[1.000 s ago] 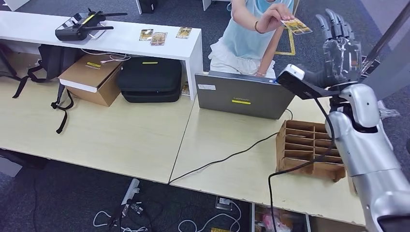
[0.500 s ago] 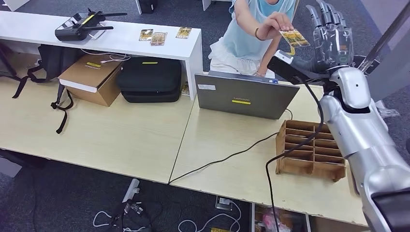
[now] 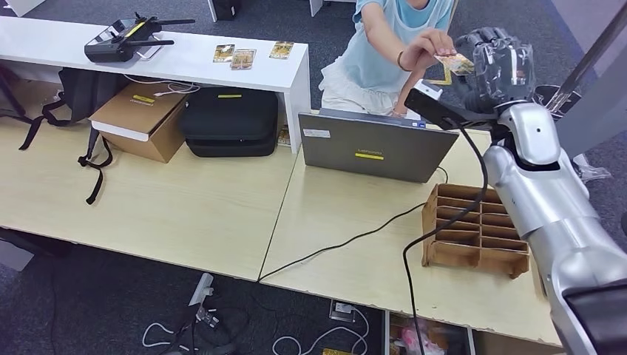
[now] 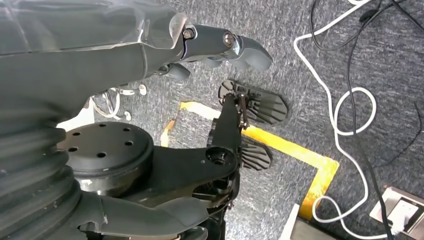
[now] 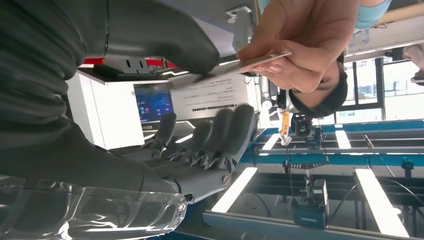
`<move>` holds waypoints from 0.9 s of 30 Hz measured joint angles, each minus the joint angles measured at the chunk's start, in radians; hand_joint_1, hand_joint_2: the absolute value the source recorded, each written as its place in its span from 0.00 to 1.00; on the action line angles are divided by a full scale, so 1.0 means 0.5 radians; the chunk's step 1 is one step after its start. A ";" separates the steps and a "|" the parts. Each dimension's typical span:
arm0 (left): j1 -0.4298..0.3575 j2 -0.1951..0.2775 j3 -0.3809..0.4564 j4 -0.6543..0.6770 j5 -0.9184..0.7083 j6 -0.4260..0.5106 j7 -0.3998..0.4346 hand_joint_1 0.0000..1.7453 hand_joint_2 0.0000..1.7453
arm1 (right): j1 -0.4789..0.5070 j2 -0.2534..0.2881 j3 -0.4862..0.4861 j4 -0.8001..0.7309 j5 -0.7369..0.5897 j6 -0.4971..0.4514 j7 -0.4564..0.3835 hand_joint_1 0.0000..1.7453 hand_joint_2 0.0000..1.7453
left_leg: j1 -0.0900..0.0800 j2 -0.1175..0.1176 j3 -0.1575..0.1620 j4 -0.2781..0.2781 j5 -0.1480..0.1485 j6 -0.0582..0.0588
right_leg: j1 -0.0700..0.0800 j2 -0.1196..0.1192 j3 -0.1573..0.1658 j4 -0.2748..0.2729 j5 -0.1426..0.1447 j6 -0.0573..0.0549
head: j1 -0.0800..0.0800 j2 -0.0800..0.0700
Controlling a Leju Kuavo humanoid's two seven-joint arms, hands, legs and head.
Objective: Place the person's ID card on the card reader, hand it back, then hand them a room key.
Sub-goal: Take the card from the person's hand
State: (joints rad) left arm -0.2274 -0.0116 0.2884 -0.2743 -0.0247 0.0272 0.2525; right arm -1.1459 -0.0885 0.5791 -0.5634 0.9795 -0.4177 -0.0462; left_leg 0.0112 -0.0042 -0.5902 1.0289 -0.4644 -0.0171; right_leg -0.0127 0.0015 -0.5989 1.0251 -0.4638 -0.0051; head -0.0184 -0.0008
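From the head view, my right hand (image 3: 497, 61) is raised over the far edge of the desk (image 3: 222, 214), up at the person's hand (image 3: 425, 46); they hold the ID card (image 3: 455, 63) out flat toward me so I can take it by its free end; my fingers curl around that end, and I judge the card is shared between us for the moment, their grip not yet let go; the laptop (image 3: 370, 151) and the wooden organiser (image 3: 473, 229) sit below, well apart from the exchange.

At the left wrist, my left hand (image 4: 125, 50) hangs beside my body over the carpet, holding nothing, fingers loosely apart; it has no part in this step.

At the right wrist, close in now; my thumb (image 5: 165, 40) presses on one face of the ID card (image 5: 235, 65) while my fingers (image 5: 215, 135) lie along the other side, not quite closed on it; the person's fingers pinch the opposite end, keeping it level for me.
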 joint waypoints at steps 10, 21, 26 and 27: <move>-0.007 -0.006 -0.003 0.000 0.008 0.023 0.000 0.00 1.00 | -0.004 0.000 -0.007 0.025 0.002 -0.027 -0.024 1.00 1.00 | 0.000 0.000 0.000 0.000 0.000 0.000 | 0.000 0.000 0.000 0.000 0.000 0.000 | 0.000 0.000; -0.005 -0.006 -0.003 0.000 0.039 0.037 0.000 0.00 1.00 | 0.002 0.006 -0.076 0.014 -0.105 0.025 -0.069 1.00 1.00 | 0.000 0.000 0.000 0.000 0.000 0.000 | 0.000 0.000 0.000 0.000 0.000 0.000 | 0.000 0.000; -0.001 -0.006 -0.004 0.000 0.049 0.026 0.000 0.00 1.00 | 0.034 -0.027 -0.199 -0.045 -0.322 0.226 -0.045 1.00 1.00 | 0.000 0.000 0.000 0.001 0.000 0.000 | 0.000 0.000 -0.001 0.000 0.000 0.000 | 0.000 0.000; 0.000 -0.006 -0.004 0.000 0.049 0.022 0.000 0.00 1.00 | 0.042 -0.042 -0.233 -0.064 -0.385 0.287 -0.034 1.00 1.00 | 0.000 -0.001 0.000 0.001 0.000 0.000 | 0.000 -0.001 -0.001 0.000 0.000 0.000 | 0.000 0.000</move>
State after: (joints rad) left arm -0.2276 -0.0144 0.2863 -0.2743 0.0000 0.0383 0.2525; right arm -1.1251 -0.1097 0.4626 -0.5953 0.7869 -0.2744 -0.0630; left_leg 0.0112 -0.0048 -0.5901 1.0294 -0.4645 -0.0171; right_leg -0.0128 0.0009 -0.5993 1.0249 -0.4638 -0.0050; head -0.0184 -0.0008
